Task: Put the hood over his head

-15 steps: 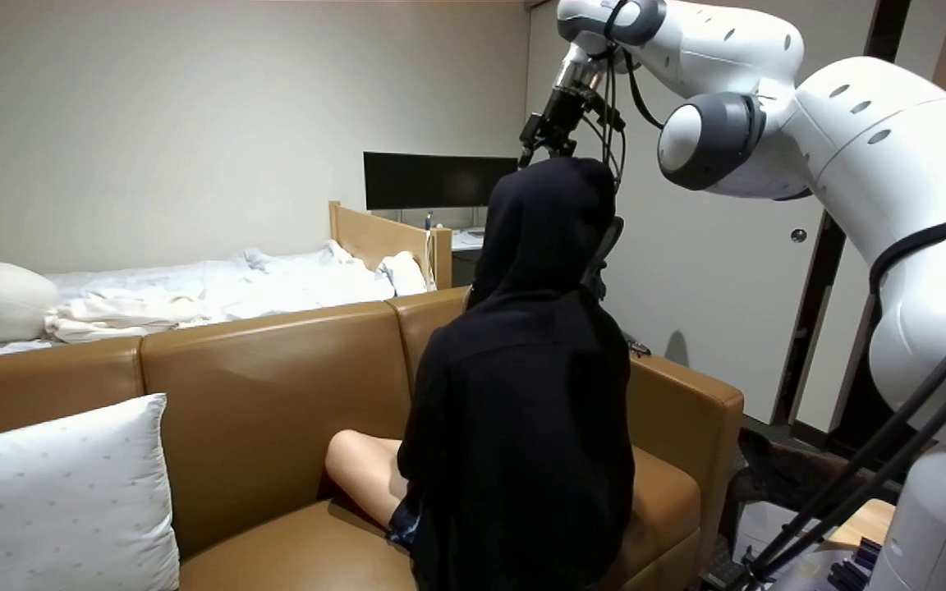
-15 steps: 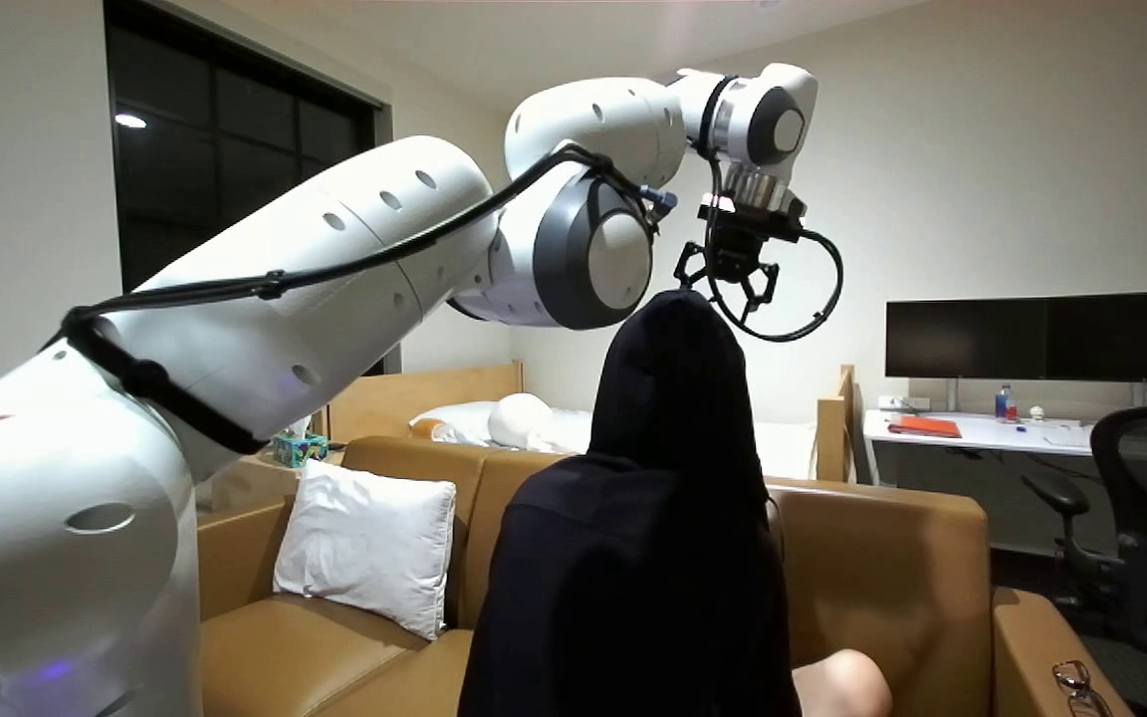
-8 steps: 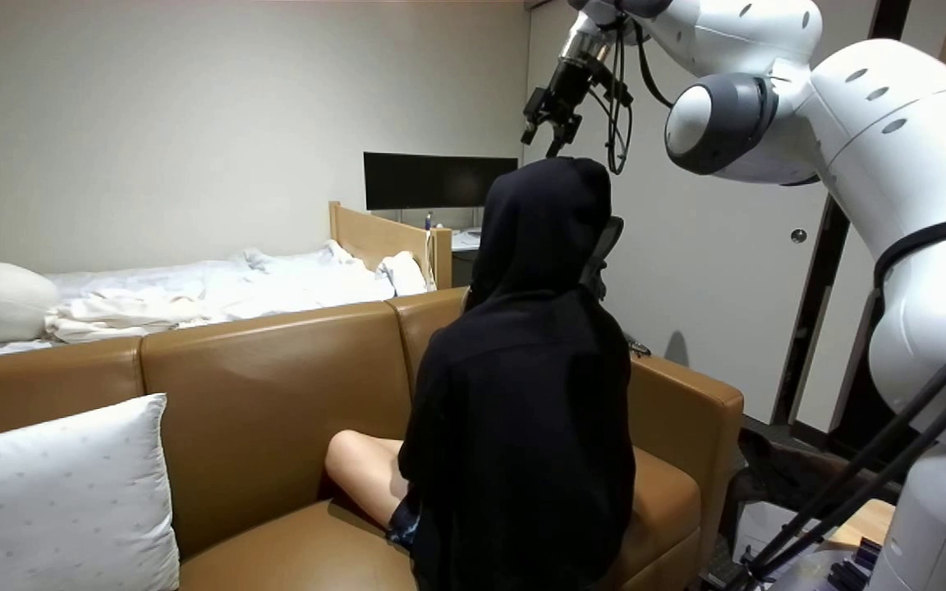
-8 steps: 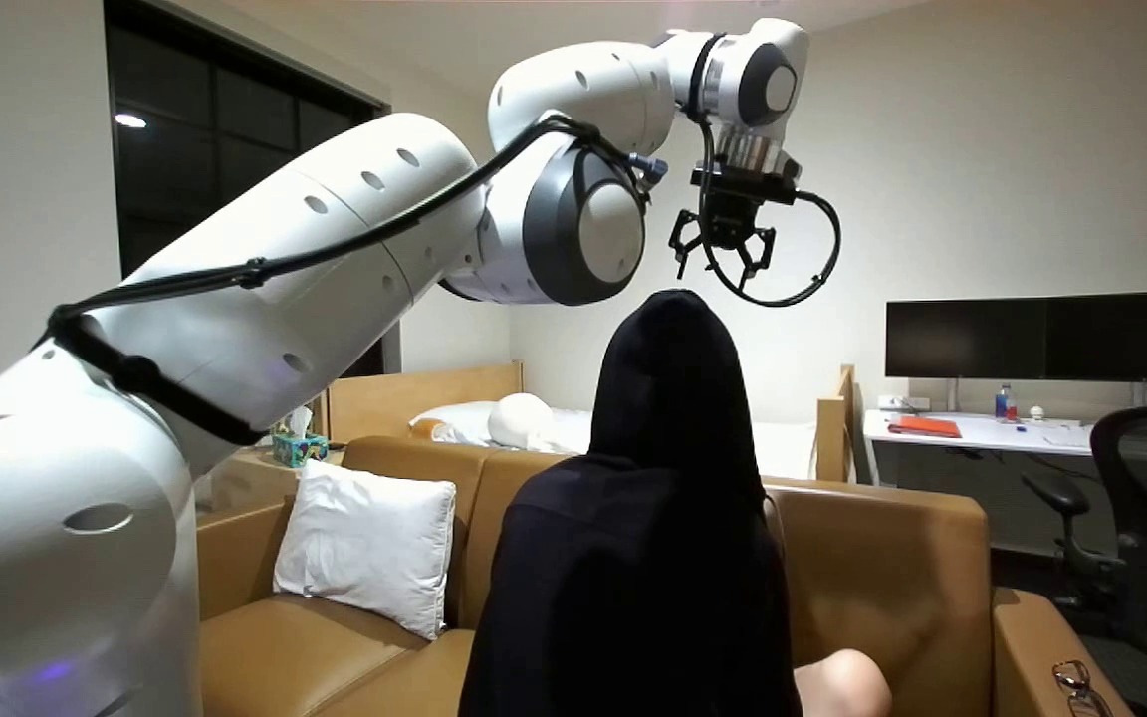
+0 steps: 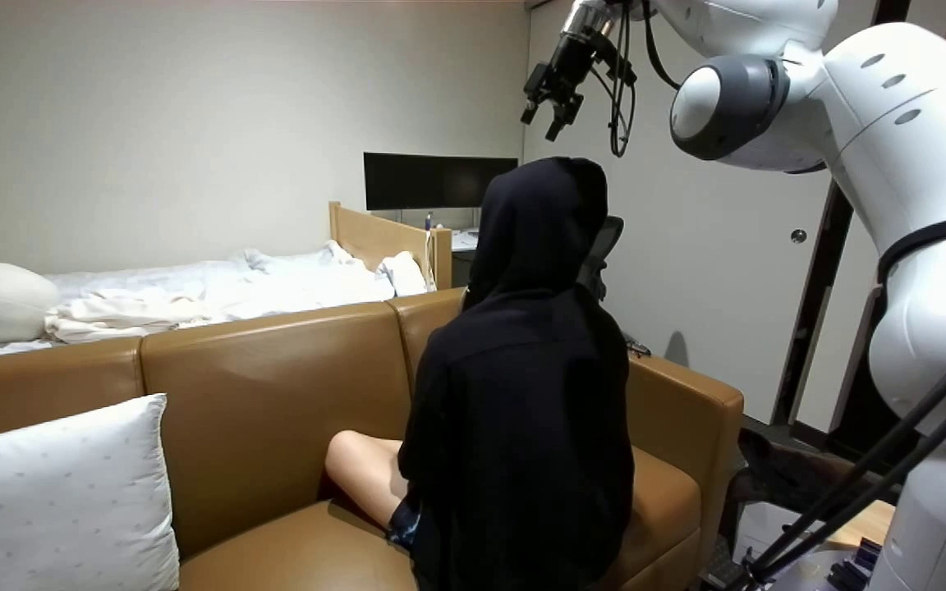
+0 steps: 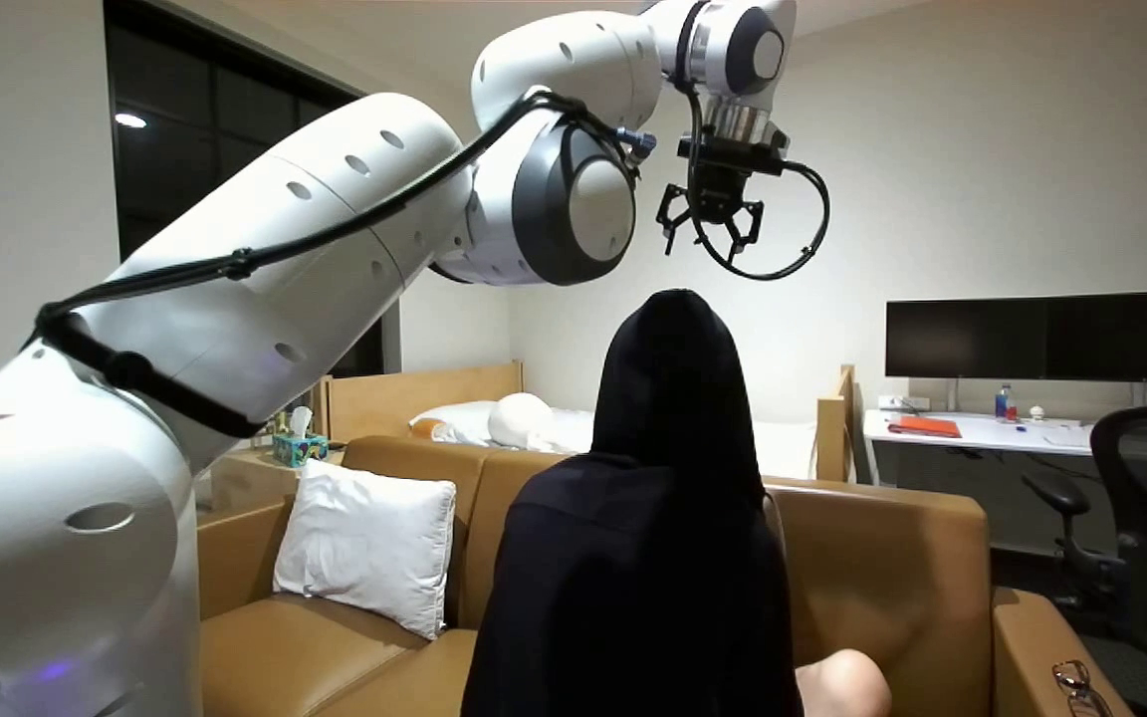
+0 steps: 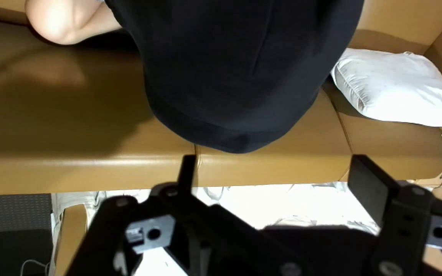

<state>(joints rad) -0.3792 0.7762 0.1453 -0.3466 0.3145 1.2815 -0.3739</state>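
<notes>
Retracting over the last second, the white, jointed, hard-shelled robot arm [image 6: 335, 179] has moved upward; this suggests that placement is complete. The soft, matte black fabric hood [image 6: 675, 378] has stayed up and appears to cover his head, which no view exposes. The black two-fingered metal gripper [image 6: 703, 251] has lifted away from the hood's crown; a gap shows in both exterior views, and the jaws stand wide with nothing between them. The wrist view shows what appears to be the hood's stitched front rim [image 7: 240, 142]; the exterior views, from behind, do not show it clearly.
</notes>
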